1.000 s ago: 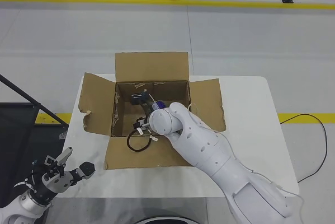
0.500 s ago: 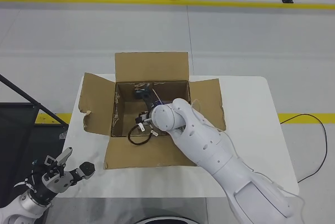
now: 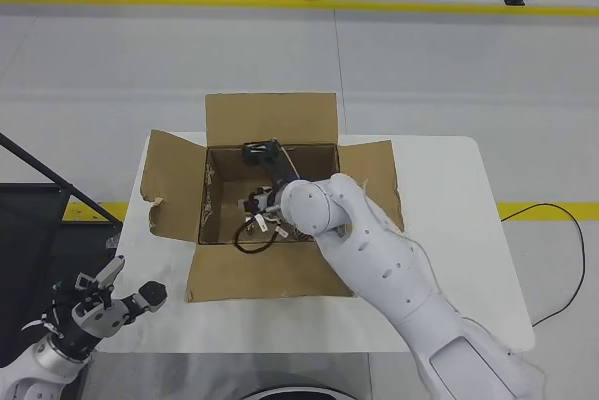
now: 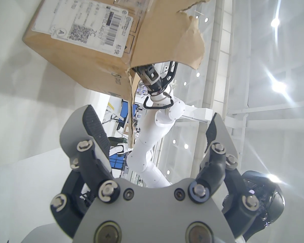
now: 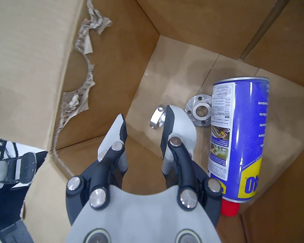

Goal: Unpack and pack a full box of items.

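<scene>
A: Starting at the fingers: what are the right ones doing?

B: The right gripper (image 5: 145,117) is hanging inside the box (image 5: 27,26). Its fingers (image 5: 178,127) are standing apart with nothing between them, pointing down toward the box floor.

A: What is lying nearest to them?

B: A metal flange (image 5: 157,121) is sitting on the box floor just beside one fingertip. I cannot tell whether the two are touching. A second flange (image 5: 200,111) is lying flat next to the first. Just past that, a blue spray can (image 5: 239,137) is lying on its side along a box wall.

A: And the other arm?

B: The left gripper (image 4: 152,120) is waiting outside the box, well apart from it, off the box's near corner on the robot's left side. Its own fingers (image 4: 96,130) are spread wide and gripping nothing.

A: And the box itself?

B: It is sitting on the bench (image 3: 449,180) with all four flaps folded outward, one of them torn along its edge.

A: So how far along are we judging this?

B: I'm reading it as the packing half, and nearly finished. The can and both flanges are lying in the box and neither gripper is carrying anything. Every item I can make out is already packed in the box, and closing the flaps would come after that. I cannot rule out that this is the unpacking half, though. The right gripper looks to be rising away from the nearer flange.
</scene>
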You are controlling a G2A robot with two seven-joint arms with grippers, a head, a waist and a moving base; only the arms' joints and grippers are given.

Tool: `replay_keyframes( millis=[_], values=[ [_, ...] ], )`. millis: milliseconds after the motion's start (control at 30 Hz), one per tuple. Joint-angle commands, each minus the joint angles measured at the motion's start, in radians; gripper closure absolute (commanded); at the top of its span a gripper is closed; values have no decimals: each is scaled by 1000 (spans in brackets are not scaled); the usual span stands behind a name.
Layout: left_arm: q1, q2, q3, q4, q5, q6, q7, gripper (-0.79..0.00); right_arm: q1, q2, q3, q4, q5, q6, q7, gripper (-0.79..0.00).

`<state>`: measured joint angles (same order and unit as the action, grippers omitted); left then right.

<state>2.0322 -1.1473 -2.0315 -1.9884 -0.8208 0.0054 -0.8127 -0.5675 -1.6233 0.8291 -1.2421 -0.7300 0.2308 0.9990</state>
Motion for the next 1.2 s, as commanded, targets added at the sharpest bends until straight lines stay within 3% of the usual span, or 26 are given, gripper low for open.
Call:
replay_keyframes(
  millis=[0, 167, 233, 633, 800, 1167],
  values=[
    [-8, -1, -7, -5, -5, -2, 26, -785, -27, 11, 26, -64, -7, -5, 15, -409],
    [-46, 0, -17, -14, 17, -3, 75, -785, -105, 38, 96, -247, -20, -28, 61, -711],
    [-70, 1, -12, -19, 47, -6, 89, -785, -133, 47, 119, -317, -28, -36, 78, -785],
    [-200, 2, 91, -13, 270, -77, 229, -785, -264, 92, 248, -600, -145, -17, 137, -785],
    [-217, -1, 123, -39, 322, -113, 283, -785, -328, 107, 333, -661, -158, 5, 116, -785],
    [-200, -8, 165, -92, 370, -156, 318, -785, -333, 108, 338, -665, -160, 7, 116, -785]
  ],
)
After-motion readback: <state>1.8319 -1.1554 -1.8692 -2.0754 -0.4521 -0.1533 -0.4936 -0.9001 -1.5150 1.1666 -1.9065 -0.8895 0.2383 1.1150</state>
